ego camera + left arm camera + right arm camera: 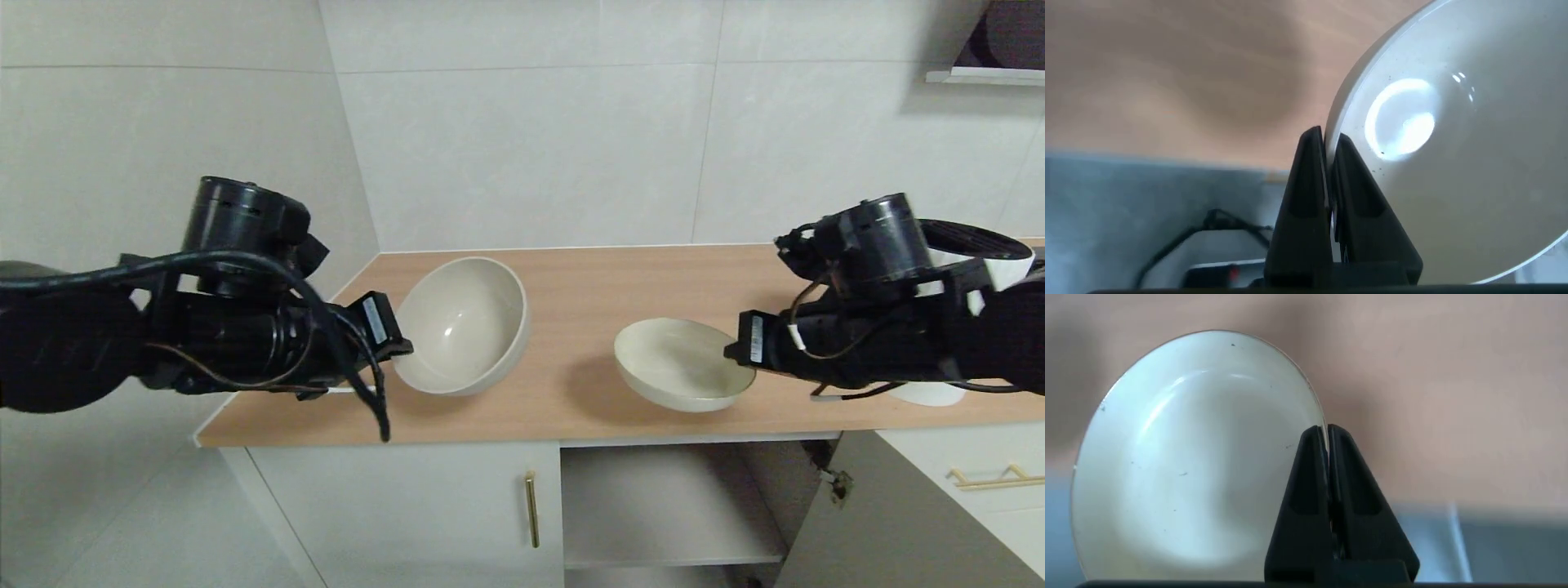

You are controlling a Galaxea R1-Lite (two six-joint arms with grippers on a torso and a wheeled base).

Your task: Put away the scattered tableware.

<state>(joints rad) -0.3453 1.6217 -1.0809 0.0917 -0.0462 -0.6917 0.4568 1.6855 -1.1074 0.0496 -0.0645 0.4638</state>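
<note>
A large cream bowl (462,325) hangs tilted on its side over the left part of the wooden counter (571,286), and my left gripper (400,347) is shut on its rim. The left wrist view shows that gripper (1326,143) pinching the bowl's edge (1454,139). A smaller, shallower cream bowl (682,363) is held above the counter's front edge, my right gripper (735,353) shut on its right rim. In the right wrist view the right gripper (1328,441) clamps the edge of this bowl (1200,457).
Under the counter an open cabinet shows a bare white shelf (665,506), its door (890,523) swung out to the right. A closed door with a gold handle (532,508) is to its left. A white appliance (963,269) stands behind my right arm. Tiled walls close in the back and left.
</note>
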